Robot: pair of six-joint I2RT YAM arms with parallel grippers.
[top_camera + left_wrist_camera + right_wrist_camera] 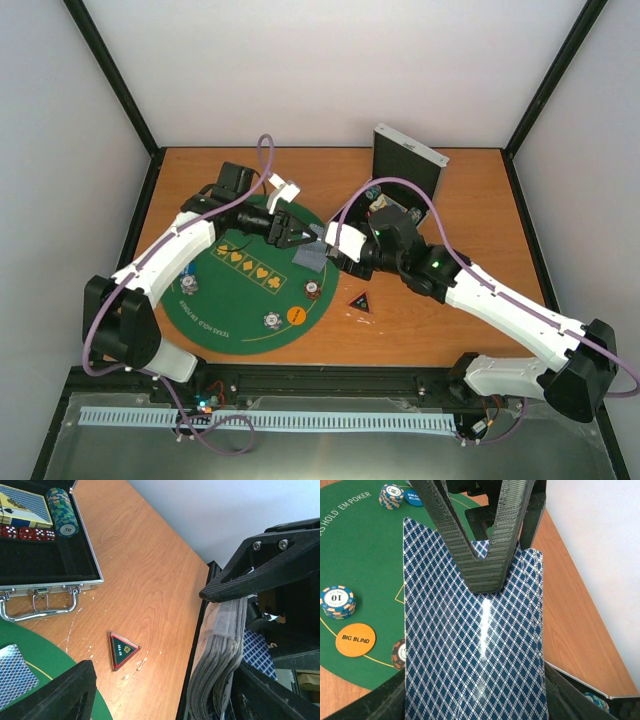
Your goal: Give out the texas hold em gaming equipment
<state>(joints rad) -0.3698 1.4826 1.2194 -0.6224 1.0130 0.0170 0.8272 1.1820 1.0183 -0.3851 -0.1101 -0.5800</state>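
Starting at the near edge of the table [400,335], an orange disc [296,316] and two small stacks of poker chips [271,320] lay on the near part of the green felt mat [235,295]. The black triangular marker [360,301] sat on bare wood just off the mat's right side. One loose card [15,676] lay face down on the felt.

Mid-table, the right claw [475,702] was clenched on the deck of playing cards [470,645]. It gripped the deck by its long edges at one end (the end nearest that wrist's camera). The deck's long axis ran straight out from the right claw toward the left claw [292,235]. The free short end was therefore presented to the left arm, which was plainly the nearer arm to it.

The left claw stood released, jaws parted and gripping nothing, and its fingers [495,555] reached over the far half of the top card. The left wrist view showed the deck edge-on just beside one finger, with the other finger well apart from it. I could not tell whether a pad touched the card.

My judgement was that the step in hand was drawing a card off the deck for dealing. That move depended on the left claw meeting the free end square to the long axis.

Farthest off, the silver case [405,160] stood open at the back of the table. It held a roll of chips [62,510] and red dice [27,532].
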